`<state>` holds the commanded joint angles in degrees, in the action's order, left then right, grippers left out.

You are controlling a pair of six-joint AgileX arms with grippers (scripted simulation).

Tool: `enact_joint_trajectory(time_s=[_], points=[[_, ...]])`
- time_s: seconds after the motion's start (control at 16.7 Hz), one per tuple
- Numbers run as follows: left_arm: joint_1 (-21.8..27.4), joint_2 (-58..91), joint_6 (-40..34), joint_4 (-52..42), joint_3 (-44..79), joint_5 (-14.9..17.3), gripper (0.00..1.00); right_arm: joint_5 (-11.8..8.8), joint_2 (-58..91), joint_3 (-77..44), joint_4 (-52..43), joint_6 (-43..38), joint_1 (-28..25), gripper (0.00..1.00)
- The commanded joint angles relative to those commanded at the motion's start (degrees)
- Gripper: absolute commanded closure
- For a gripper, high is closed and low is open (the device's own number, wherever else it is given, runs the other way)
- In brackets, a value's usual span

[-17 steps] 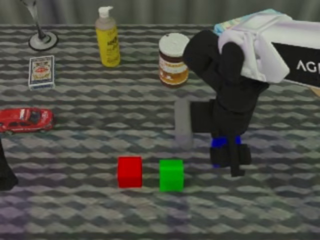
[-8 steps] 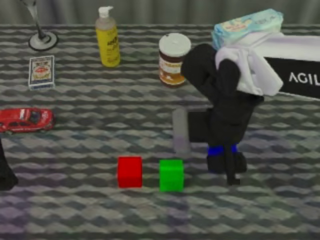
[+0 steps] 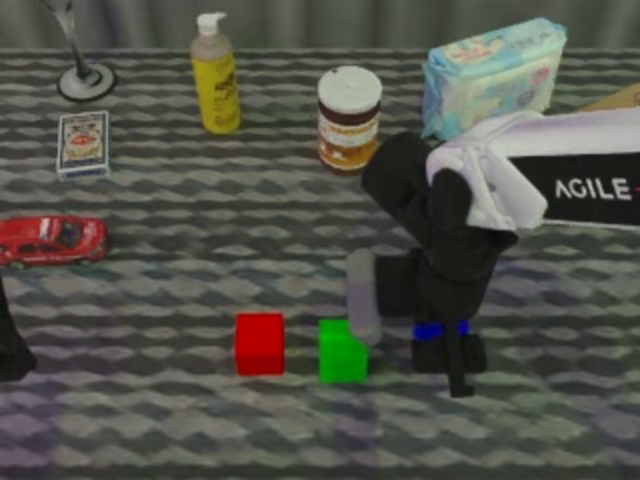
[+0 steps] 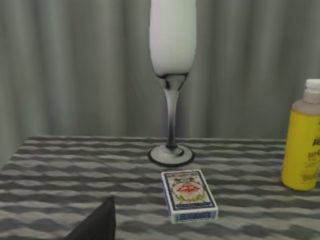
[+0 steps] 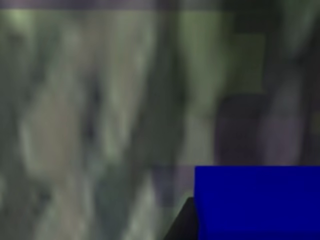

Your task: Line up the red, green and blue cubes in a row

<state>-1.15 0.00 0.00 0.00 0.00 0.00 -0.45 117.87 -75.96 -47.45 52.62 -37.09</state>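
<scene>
The red cube (image 3: 260, 344) and the green cube (image 3: 342, 352) sit side by side on the table near its front. Just right of the green cube, my right gripper (image 3: 447, 350) is shut on the blue cube (image 3: 440, 329), of which only a thin strip shows under the black wrist. In the right wrist view the blue cube (image 5: 257, 202) fills the corner against one dark finger, close over the cloth. My left gripper (image 3: 10, 345) is parked at the table's left edge.
A red toy car (image 3: 50, 240) lies at the left. Along the back stand a wine glass (image 3: 85, 75), a card box (image 3: 83, 142), a yellow bottle (image 3: 216, 85), a jar (image 3: 349, 118) and a tissue pack (image 3: 492, 72).
My right arm has carried the blue cube forward and slightly left, lower toward the table, ending just right of the green cube. The red and green cubes have not moved.
</scene>
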Motion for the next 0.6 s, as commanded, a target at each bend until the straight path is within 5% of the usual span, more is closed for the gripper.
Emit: enact_joint_trajectory(time_s=[0.06, 0.6], points=[[0.0, 0.0, 0.0, 0.0, 0.0, 0.0, 0.00, 0.0, 0.0, 0.0, 0.0, 0.0, 0.0, 1.00], [0.0, 0.0, 0.0, 0.0, 0.0, 0.0, 0.00, 0.0, 0.0, 0.0, 0.0, 0.0, 0.0, 0.32]])
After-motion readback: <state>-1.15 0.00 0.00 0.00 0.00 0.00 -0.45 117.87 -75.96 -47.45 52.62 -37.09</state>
